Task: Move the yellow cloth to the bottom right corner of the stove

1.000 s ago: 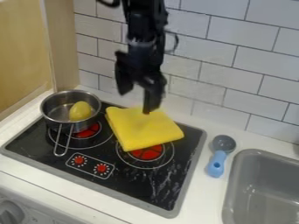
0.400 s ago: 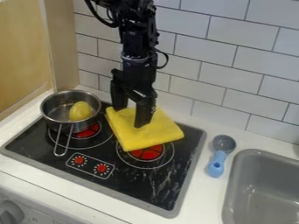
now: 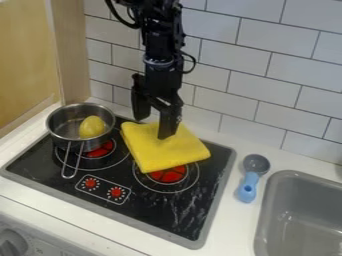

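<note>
Plainly, see a stove [image 3: 153,205] beside a sink [image 3: 266,215]. Above, see the gripper [image 3: 154,117] with fingers apart, one right over the cloth [image 3: 167,152]; cannot tell if touching. Find the cloth toward the stove's back, partly covering a burner [image 3: 168,175], next to the pot [image 3: 93,144]. Between stove and sink, spot a scoop [image 3: 249,182]; in the pot, yellow fruit [image 3: 92,127].

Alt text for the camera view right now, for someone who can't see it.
An open black gripper hangs over a folded yellow cloth at the back of a black stove, partly covering a red burner. To the left, a steel pot holds a yellow oval object; to the right are a blue-handled scoop and gray sink.
</note>
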You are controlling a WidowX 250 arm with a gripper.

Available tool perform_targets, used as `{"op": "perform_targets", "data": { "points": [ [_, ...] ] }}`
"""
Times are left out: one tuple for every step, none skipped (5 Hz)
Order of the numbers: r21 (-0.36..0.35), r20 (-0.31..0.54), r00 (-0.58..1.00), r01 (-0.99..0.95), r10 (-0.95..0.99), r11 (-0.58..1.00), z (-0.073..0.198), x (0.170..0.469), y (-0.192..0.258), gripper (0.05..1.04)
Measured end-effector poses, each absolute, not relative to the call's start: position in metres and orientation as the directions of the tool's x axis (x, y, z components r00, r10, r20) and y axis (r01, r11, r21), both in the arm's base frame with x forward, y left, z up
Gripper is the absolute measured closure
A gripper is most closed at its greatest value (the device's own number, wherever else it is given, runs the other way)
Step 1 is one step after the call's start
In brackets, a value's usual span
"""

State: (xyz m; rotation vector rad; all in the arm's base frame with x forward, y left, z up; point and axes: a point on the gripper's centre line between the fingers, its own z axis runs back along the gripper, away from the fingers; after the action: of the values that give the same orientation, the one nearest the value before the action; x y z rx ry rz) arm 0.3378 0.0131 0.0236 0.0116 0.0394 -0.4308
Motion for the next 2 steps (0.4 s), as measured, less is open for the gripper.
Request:
{"op": "perform_targets", "data": {
  "points": [
    [-0.020, -0.043, 0.907, 0.420, -0.420, 0.908, 0.0179, 0.3410, 0.0101, 0.085],
    [-0.028, -0.041, 0.912, 0.407, -0.408, 0.913, 0.0137, 0.3416, 0.0082, 0.085]
  ]
}}
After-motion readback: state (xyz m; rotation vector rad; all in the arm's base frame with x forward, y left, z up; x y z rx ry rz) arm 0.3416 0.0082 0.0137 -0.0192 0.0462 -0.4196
